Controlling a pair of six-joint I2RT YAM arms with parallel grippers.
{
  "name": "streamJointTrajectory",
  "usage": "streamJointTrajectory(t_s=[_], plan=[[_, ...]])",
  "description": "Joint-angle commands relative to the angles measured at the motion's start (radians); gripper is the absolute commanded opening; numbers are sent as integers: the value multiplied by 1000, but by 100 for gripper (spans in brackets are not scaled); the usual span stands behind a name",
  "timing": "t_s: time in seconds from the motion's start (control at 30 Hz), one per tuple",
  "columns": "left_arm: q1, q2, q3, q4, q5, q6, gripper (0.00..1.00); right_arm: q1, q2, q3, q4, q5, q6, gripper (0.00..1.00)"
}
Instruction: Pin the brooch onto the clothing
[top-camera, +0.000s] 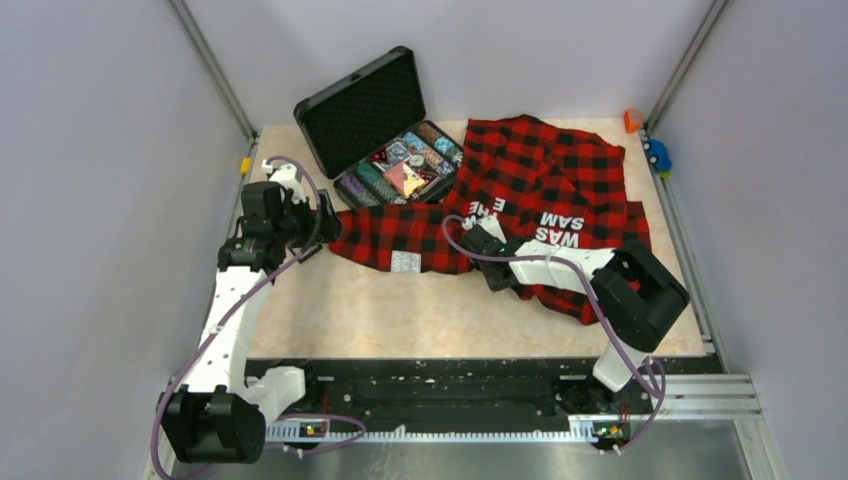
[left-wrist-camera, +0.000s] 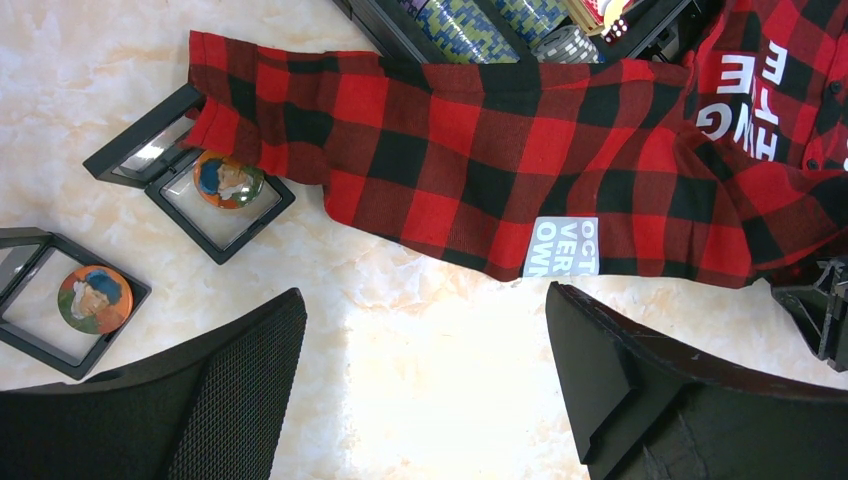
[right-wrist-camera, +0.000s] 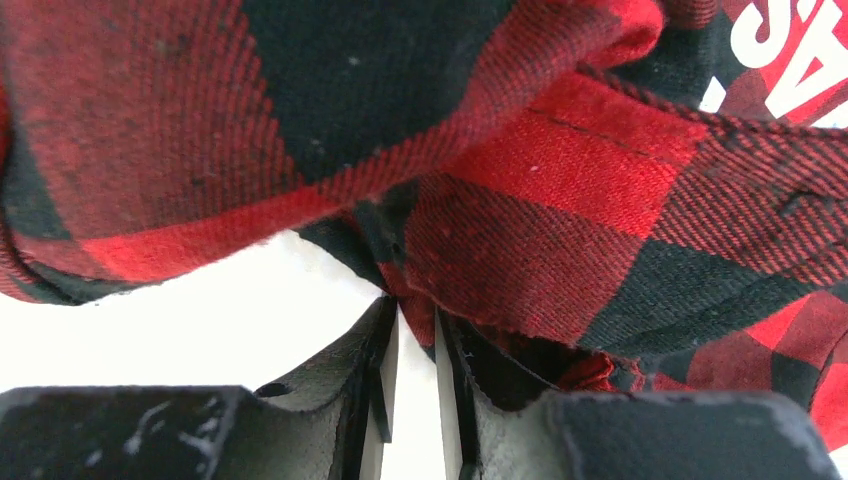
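The brooch (left-wrist-camera: 229, 181) lies beside the sleeve cuff (left-wrist-camera: 205, 90), nearest my left fingers (left-wrist-camera: 250, 370).
Left fingers spread wide, empty; right fingers (right-wrist-camera: 330, 390) pinch a shirt (right-wrist-camera: 560, 240) fold, nearly closed.

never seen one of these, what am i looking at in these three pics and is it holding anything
These are two robot arms bolted at the near edge of a table, each ending in two-fingered jaws. The wide picture comes from a camera above and behind them; the other two come from cameras on each wrist. On the table lie a red-and-black checked shirt, an open case of coloured chips, and two round portrait brooches in black frames. The left arm hovers by the sleeve, jaws wide open, holding nothing. The right arm has its jaws nearly closed, pinching a fold of the shirt.
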Motion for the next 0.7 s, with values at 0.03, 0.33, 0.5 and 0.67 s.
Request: streamJointTrajectory(t_s=[0.03, 0.33, 0.5, 0.67], plan=[[-4, -7, -1, 22, 13, 9, 93, -7, 30, -15, 28, -14, -7, 20], [-4, -5, -2, 22, 11, 7, 93, -6, -67, 21, -86, -21, 6, 0], [-5, -7, -1, 21, 16, 7, 93, -7, -211, 42, -157, -148, -10, 0], [-7, -10, -2, 23, 18, 6, 93, 3, -270, 7, -183, -308, -11, 0]])
